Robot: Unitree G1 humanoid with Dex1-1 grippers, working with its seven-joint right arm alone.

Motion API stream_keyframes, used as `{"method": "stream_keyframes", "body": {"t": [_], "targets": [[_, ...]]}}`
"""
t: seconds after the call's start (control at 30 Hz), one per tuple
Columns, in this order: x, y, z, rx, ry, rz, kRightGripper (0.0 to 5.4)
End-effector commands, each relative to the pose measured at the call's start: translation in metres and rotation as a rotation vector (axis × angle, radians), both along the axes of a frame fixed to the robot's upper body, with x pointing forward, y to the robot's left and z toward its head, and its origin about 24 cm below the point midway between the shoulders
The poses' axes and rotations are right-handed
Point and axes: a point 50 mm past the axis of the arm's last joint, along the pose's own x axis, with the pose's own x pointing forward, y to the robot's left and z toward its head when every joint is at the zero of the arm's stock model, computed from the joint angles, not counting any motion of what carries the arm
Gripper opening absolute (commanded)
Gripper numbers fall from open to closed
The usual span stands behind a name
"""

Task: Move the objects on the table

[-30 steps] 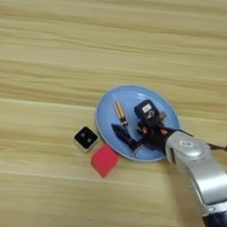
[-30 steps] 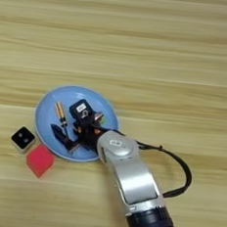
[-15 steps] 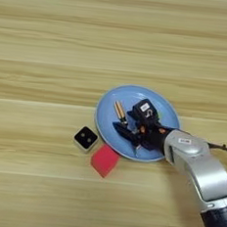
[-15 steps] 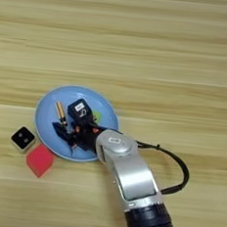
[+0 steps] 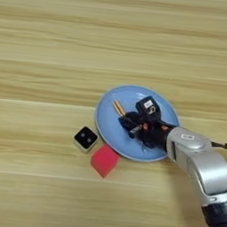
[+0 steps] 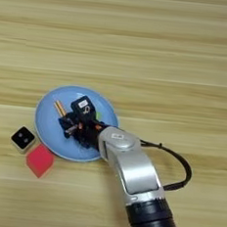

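The round light-blue plate (image 5: 108, 130) lies on the wood-grain table (image 5: 53, 41), right of centre. A thin screwdriver with an orange-yellow handle (image 5: 118, 107) rests on its left half. My right gripper (image 5: 130, 125) hovers low over the plate's middle, right at the screwdriver's lower end, and hides what is beneath it. Just off the plate's lower left rim sit a small black cube with white edges and dots (image 5: 86, 138) and a red cube (image 5: 104, 160), close together. The same cubes show in the right eye view as the black cube (image 6: 23, 138) and the red cube (image 6: 39, 160).
My silver forearm (image 5: 199, 165) comes in from the bottom right and covers the plate's right rim. A black cable (image 6: 182, 164) loops out beside the arm. Bare wood stretches across the far half and the left side of the table.
My gripper has stayed in place over the plate, but its jaws have closed most of the way. Both cubes, the screwdriver and the plate have stayed where they were.
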Motion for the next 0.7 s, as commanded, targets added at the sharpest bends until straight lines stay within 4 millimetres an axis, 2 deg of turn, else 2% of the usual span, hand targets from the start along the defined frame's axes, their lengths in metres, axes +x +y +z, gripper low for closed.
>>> {"method": "stream_keyframes", "body": {"t": [0.03,0.4,0.7], "targets": [[0.011,-0.003,0.017,-0.011,-0.079,-0.016,0.87],[0.016,-0.006,0.023,0.009,-0.096,-0.036,0.85],[0.019,-0.007,0.054,0.114,-0.197,-0.002,0.84]]}}
